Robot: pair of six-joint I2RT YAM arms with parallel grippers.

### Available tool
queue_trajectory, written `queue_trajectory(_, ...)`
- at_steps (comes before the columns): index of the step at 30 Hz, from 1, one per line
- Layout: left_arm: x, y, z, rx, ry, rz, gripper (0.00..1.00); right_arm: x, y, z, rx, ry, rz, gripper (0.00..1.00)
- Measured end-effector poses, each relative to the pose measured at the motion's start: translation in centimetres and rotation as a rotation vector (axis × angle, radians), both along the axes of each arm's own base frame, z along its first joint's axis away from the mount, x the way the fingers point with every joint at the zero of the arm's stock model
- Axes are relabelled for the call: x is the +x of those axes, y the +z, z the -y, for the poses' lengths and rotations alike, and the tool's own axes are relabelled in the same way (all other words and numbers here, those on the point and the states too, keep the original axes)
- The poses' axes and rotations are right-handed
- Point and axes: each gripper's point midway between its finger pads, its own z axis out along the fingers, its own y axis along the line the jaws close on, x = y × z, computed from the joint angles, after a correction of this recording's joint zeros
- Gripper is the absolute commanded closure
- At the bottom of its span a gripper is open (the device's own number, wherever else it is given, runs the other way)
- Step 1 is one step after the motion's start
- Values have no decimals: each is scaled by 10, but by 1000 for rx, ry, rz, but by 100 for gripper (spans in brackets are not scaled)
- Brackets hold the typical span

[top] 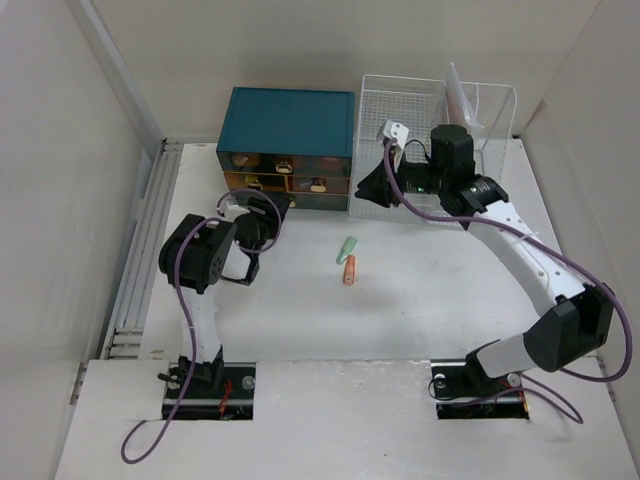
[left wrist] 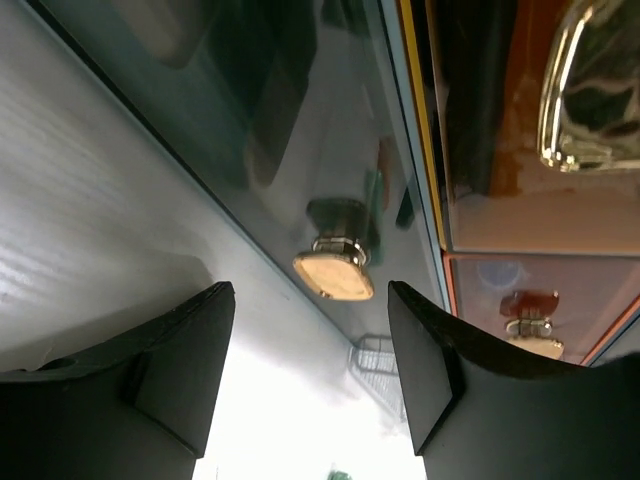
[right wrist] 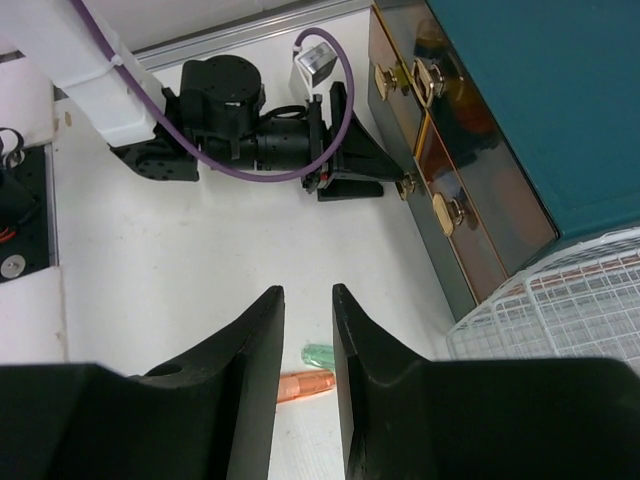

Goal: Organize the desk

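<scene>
White desk (top: 420, 320) is filling the top cam, w/ a grey rail (top: 138, 262) running down its left edge. Teal drawer cabinet (top: 290, 122) and white wire basket (top: 405, 105) are sitting side by side at the far edge. Left gripper (top: 262, 218) is pointing at the cabinet front, low on its left side. Right gripper (top: 372, 190) is hanging just in front of the basket, nr the cabinet's right corner. Green piece (top: 347, 248) and orange piece (top: 349, 270) are lying mid-desk btwn the two arms, very close together; can't tell if they're touching.

Left wrist cam: the fingers (left wrist: 180, 370) are standing well apart, w/ nothing btwn them and nothing held. Gold knob (left wrist: 335, 272) on a glassy drawer front is sitting just ahead of the gap, not touching either finger.

Right wrist cam: the fingers (right wrist: 250, 370) are leaving only a narrow slit, empty, gripping nothing. Thru the slit the orange and green pieces are showing on the desk below. Farther off, the left gripper's tip is sitting right by a knob on the cabinet's lowest drawer. A basket corner is showing at bottom right.
</scene>
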Motion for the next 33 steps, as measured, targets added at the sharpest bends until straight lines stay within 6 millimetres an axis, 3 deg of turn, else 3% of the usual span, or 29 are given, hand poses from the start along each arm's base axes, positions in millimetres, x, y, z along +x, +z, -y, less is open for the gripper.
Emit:
queue_trajectory(11, 9, -3, -5, -22, 36, -6, 51, 2, -11, -3, -11, 22, -21, 71)
queue_trajectory(16, 14, 0, -4, -36, 39, 8, 58, 8, -28, -2, -67, 42, 10, 51)
queue_trajectory(20, 17, 1, -3, -46, 40, 15, 59, 26, -65, 3, -200, 57, 48, 42)
queue_trajectory(25, 19, 3, -2, -63, 39, 20, 65, 46, -131, 14, -439, 109, 119, 42)
queue_trajectory(30, 19, 6, 0, -77, 35, 28, 72, 35, -186, 21, -655, 224, 260, 44)
queue_trajectory(33, 19, 6, 0, -85, 34, 25, 78, 30, -202, 20, -725, 303, 354, 44)
